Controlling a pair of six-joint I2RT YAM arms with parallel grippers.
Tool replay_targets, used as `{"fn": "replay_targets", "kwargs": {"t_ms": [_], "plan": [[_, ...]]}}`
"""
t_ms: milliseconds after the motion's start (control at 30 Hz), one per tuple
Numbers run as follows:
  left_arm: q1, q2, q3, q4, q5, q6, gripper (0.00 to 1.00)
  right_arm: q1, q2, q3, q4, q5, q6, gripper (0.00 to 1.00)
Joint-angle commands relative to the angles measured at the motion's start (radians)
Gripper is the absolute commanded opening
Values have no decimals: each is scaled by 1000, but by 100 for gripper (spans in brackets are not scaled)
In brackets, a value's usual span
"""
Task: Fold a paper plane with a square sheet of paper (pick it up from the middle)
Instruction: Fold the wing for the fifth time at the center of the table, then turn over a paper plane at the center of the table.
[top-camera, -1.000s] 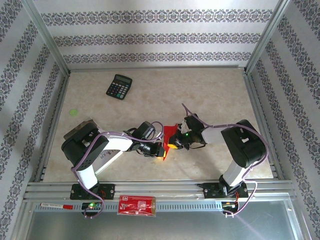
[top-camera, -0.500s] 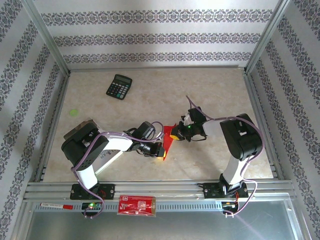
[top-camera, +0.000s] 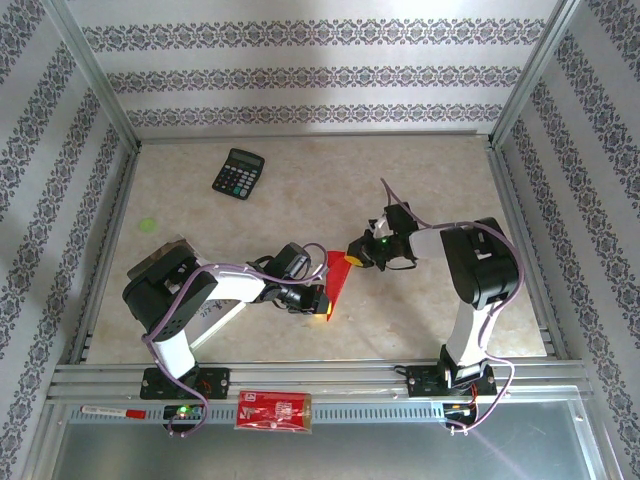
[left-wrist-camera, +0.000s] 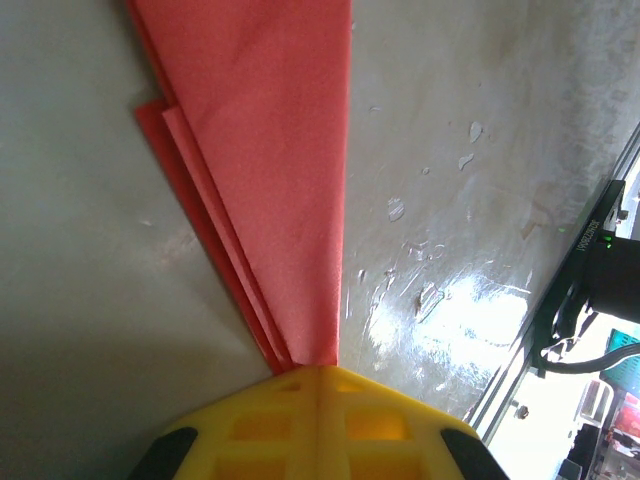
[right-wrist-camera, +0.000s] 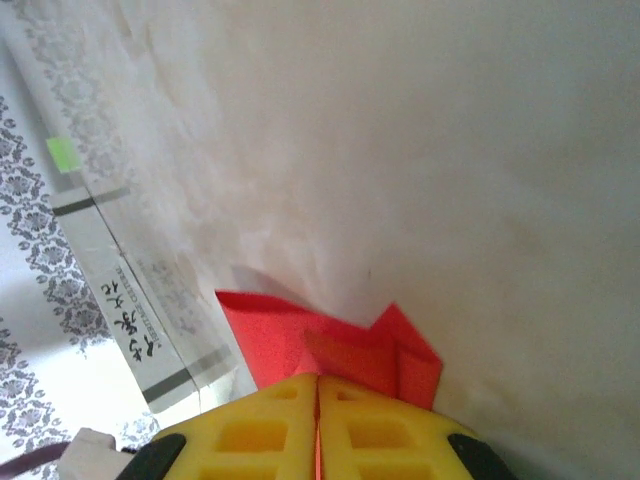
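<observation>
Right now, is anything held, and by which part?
The red paper plane: left claw pinches its pointed tip, right claw only presses along its wide end.

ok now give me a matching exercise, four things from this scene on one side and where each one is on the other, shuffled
Things:
1. calculator
2. red printed packet
3. paper plane
4. green spot

Places:
a. on the metal rail in front of the table's near edge
b. pinched by the left gripper, with the right gripper pressing along it, both shut
c. lying flat at the far left of the table
d. by the table's left edge, about halfway back

Pairs: 1-c, 2-a, 3-b, 4-d
</observation>
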Motion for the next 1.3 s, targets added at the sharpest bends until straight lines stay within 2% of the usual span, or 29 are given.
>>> {"fn": "replay_targets", "kwargs": {"t_ms": [0, 300, 467, 567, 633, 800, 933, 1067, 1100, 1167, 1267], "plan": [[-16, 100, -83, -218, -206, 42, 0, -49, 45, 40, 21, 176, -45, 9], [-25, 86, -69, -206, -189, 18, 0, -88, 96, 99, -4, 197, -55, 9], [-33, 40, 11, -202, -171, -15, 0, -99, 33, 124, -21, 180, -86, 10], [-33, 9, 96, -216, -165, -17, 5, -99, -51, 107, -56, 192, -118, 12], [-31, -18, 147, -235, -173, -7, 12, -93, -105, 84, -93, 202, -139, 13], [10, -122, 167, -216, -188, -31, 28, -24, -283, -10, -235, 321, -211, 18], [107, -199, 115, -196, -219, -50, 34, 109, -397, -64, -301, 460, -202, 28], [203, -169, 117, -171, -173, -66, 34, 249, -417, -35, -367, 645, -170, 40], [222, -151, 128, -165, -156, -68, 34, 282, -409, -23, -383, 687, -153, 48], [245, -136, 138, -164, -142, -69, 34, 353, -394, -3, -405, 780, -126, 56], [271, -149, 115, -156, -154, -64, 34, 444, -341, 60, -491, 919, -103, 77]]}}
